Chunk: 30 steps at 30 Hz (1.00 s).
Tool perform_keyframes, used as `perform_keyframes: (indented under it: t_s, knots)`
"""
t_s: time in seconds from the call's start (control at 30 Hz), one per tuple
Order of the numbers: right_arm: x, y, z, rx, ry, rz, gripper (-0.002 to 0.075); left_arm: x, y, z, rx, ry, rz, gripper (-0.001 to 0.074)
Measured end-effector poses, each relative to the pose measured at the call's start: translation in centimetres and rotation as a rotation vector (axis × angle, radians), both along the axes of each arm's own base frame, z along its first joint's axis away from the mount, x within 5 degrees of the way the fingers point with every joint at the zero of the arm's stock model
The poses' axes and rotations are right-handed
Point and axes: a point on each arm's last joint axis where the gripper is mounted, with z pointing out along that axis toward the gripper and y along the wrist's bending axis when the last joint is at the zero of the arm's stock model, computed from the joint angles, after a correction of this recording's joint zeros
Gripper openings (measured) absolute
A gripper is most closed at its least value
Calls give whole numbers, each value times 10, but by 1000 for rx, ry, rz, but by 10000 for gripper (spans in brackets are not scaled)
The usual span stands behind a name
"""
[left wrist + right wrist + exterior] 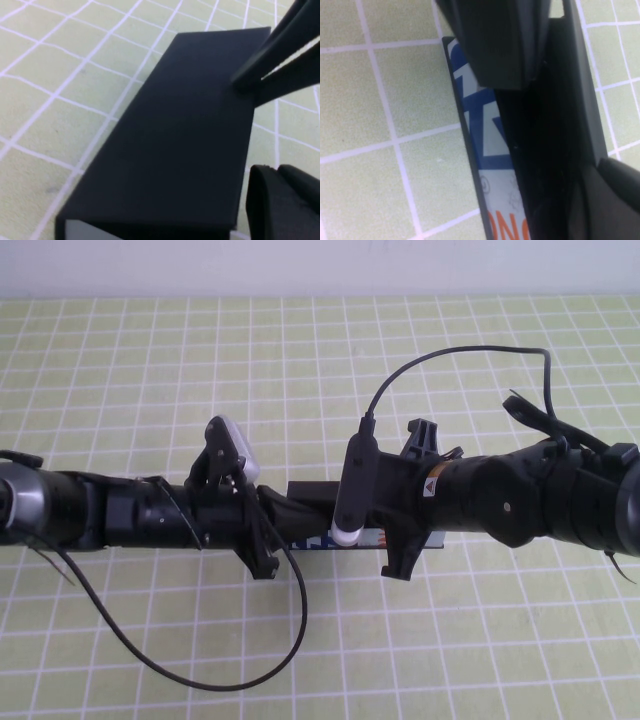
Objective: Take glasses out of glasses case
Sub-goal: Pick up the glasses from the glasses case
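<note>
Two black robot arms reach in from either side over a table (pixel 120 640) covered with a green cloth gridded in white. Between them, mid-table, lies the glasses case (pixel 318 496), a small rectangular black box with one long side white, printed in blue and orange-red; the arms hide most of it. Its flat black lid looks shut in the left wrist view. The left gripper (pixel 262 530) sits at the case's left end, the right gripper (pixel 400 540) at its right end over the printed side. Both pincers are clenched. Black cables loop from both arms.
</note>
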Motion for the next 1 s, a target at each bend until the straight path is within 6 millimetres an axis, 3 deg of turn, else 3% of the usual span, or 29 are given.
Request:
perform_keyframes:
  t_s: [0.47,1.0]
  knots:
    - [0,0,0,0,3,-1,1,5,2,-2,88,-182,-35,-4]
    - [0,0,0,3,3,-3,1,14,2,3,117,-238,-27,-4]
